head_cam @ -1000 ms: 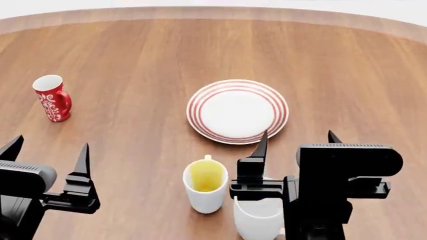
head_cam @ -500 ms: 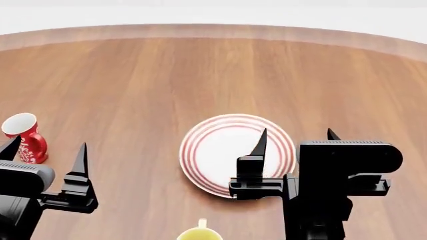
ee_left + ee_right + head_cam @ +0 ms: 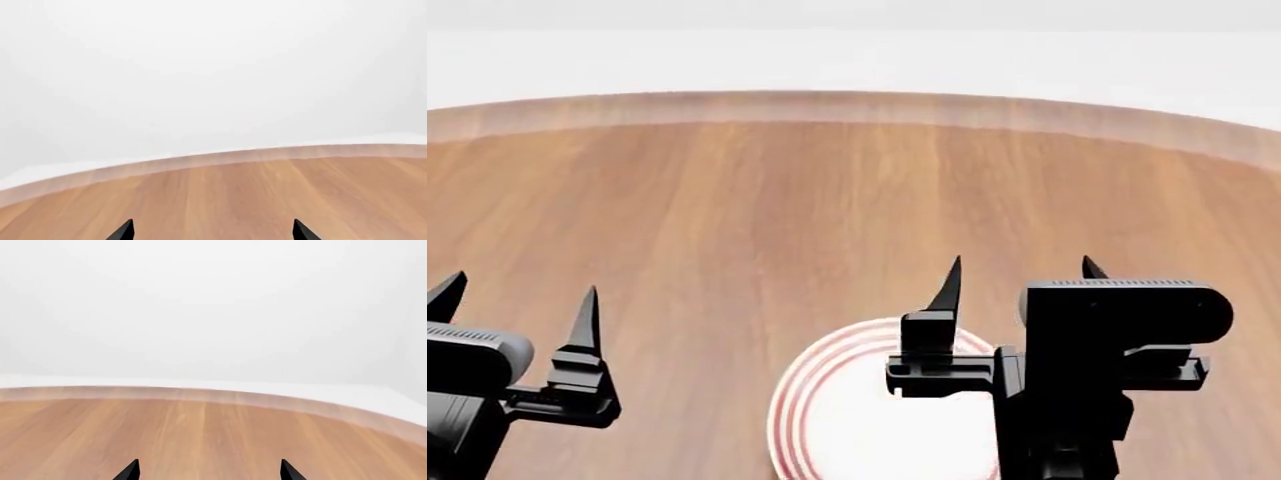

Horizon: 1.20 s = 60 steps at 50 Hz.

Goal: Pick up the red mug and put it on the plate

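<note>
The broad round wooden table point(image 3: 827, 210) fills my head view, its pale far edge curving across the top, and both wrist views show only bare wood and that rim. The round white plate with concentric red rings point(image 3: 827, 400) sits low in the head view, partly hidden behind my right gripper point(image 3: 1021, 272). The small red floral mug is in none of my views, so I cannot place it. My left gripper point(image 3: 518, 295) and the right one both hover spread wide and empty. To do this well, I judge I should bring the mug into sight first, then choose the nearer arm and approach with fingers spread.
</note>
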### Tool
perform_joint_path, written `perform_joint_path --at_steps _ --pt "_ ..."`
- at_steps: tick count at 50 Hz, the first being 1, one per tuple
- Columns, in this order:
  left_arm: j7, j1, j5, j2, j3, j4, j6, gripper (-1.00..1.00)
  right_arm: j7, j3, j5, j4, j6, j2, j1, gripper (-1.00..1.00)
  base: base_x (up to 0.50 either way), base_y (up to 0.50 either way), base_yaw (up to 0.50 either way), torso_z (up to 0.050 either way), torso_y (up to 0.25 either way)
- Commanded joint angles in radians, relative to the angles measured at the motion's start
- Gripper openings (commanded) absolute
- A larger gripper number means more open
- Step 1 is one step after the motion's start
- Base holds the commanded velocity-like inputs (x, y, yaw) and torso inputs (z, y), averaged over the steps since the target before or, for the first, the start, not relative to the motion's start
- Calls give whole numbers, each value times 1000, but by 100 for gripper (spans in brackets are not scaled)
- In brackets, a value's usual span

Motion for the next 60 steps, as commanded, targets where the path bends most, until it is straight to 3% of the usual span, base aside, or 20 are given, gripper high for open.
perform_joint_path --at_steps 1,7,23,28,35,60 --pt "-5 3 -6 -4 1 -2 4 100 4 -5 7 6 -5 5 0 100 500 0 0 0 0" --pt "-7 5 -9 -6 1 -6 10 100 7 -8 7 14 -21 6 -2 100 441 0 0 0 2" --pt "-19 2 -13 -9 2 -27 5 100 26 -19 7 19 -14 12 -2 100 0 0 0 0 0" --pt "-106 -27 -21 49 -81 -205 4 100 28 -19 8 29 -22 13 -3 100 0 0 0 0 0" --pt "-226 -27 -37 115 -181 -268 16 100 30 -23 10 41 -33 14 -6 100 0 0 0 0 0" --pt "-251 -48 -89 124 -243 -555 112 100 41 -32 23 57 -42 21 -6 100 0 0 0 0 0"
